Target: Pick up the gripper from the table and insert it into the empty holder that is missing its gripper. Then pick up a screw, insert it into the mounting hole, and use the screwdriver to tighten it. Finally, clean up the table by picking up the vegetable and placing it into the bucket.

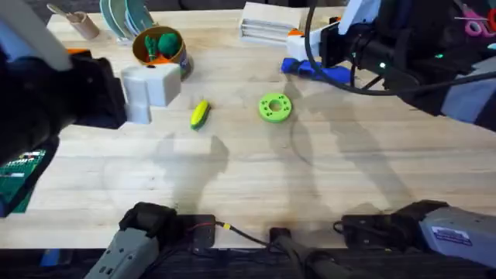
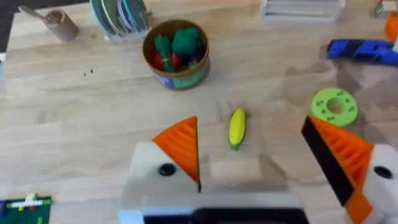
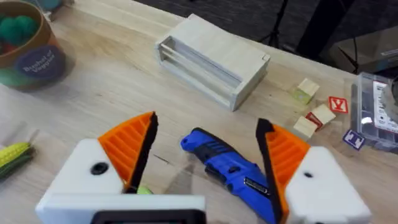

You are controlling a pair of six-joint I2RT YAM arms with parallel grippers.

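Across the table (image 1: 256,178), pale planks, both arm bases sit at the near edge and both arms reach toward the far side. Left arm is large and dark at the left edge of the overhead view; its left gripper (image 2: 273,155) hangs above the table with jaws wide apart, nothing between the orange ribbed pads (image 2: 181,144). Right arm reaches to the far right; the right gripper (image 3: 205,155) is also spread open, one pad on each side of the screwdriver (image 3: 227,168) but not closed on it, contact can't be judged.

Screwdriver lies flat on the table at the far right, blue body, near a light wooden slotted box (image 3: 211,59). Small loose tiles (image 3: 320,112) and a clear plastic case (image 3: 376,112) lie past the box.

Bucket (image 1: 159,48) stands upright at far left-centre, orange-yellow rim, green and red toy items already inside. A rack of teal plates (image 1: 128,15) is just behind it, a tan wooden cup (image 1: 81,23) further left.

Flat green ring with open centre (image 1: 274,107) lies mid-table, well apart from the bucket.

Vegetable (image 1: 199,114) lies flat on the table between bucket and ring, yellow with green end, below the left gripper's open jaws in the wrist view, untouched

Loose orange wedge and bare holder: can't pick them out
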